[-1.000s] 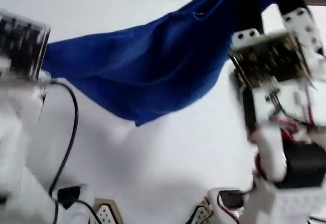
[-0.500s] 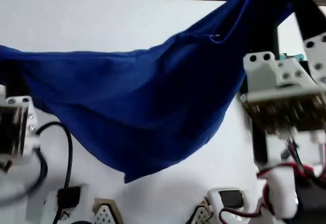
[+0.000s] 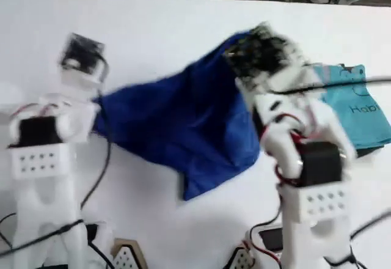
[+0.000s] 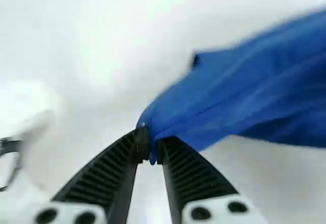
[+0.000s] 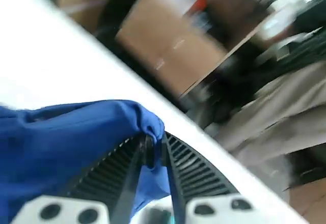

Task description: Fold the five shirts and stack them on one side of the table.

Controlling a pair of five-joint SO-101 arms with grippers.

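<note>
Noted over the middle of the white tabletop [image 3: 183, 24]: royal-blue fabric shirt [image 3: 183, 128], bunched, slung between the two arms, loose lower fold trailing on the near side.

Found clamped on one pinched corner of it, jaws together on the cloth: left gripper [image 4: 151, 152]. Found clamped likewise on the opposite corner, toward the far side: right gripper [image 5: 153, 155].

Judged step in hand: spreading the shirt flat ahead of folding.

To do it well:
- Draw the two corners apart until the held edge runs taut.
- Lower both ends at an even height.
- Lay the hanging part down first, smoothing out wrinkles.
- Release only once the cloth lies flat.
- Avoid dragging over the teal printed shirt [image 3: 357, 107], apparently folded, lying flat at the right side.

Counted: two shirts, one blue, one teal; two arms; two grippers.
</note>
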